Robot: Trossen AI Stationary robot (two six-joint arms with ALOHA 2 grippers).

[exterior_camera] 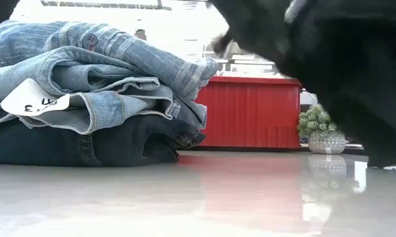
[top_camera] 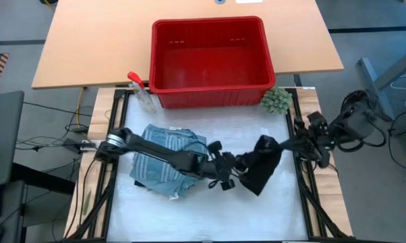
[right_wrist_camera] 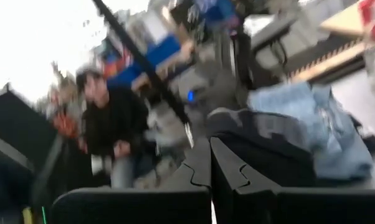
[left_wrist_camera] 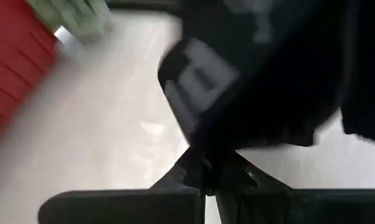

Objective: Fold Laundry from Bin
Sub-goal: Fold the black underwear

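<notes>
Nearest the front edge of the white work surface, the folded stack of laundry lay at about 9 o'clock from the table centre; in the low view the light blue denim jeans sat upon a dark navy piece, a white tag showing at the fold; the striped shirt lay topmost

The left arm reached across that stack toward 3 o'clock; the left gripper had its fingers pressed together on an edge of the small black piece; the left wrist view showed the two fingers meeting with dark cloth at their tips; the right gripper came in from 3 o'clock, fingers likewise pinched on the opposite edge of the same black garment, which hung between the two grippers above the surface, right of centre

Farther back, at 12 o'clock, the red bin stood across the rear edge of the work surface; no garment showed inside it; a spray bottle stood just beside its left corner; a green potted plant sat near its right corner

Beyond the table, the right wrist view showed a person in dark clothing in the room
</notes>
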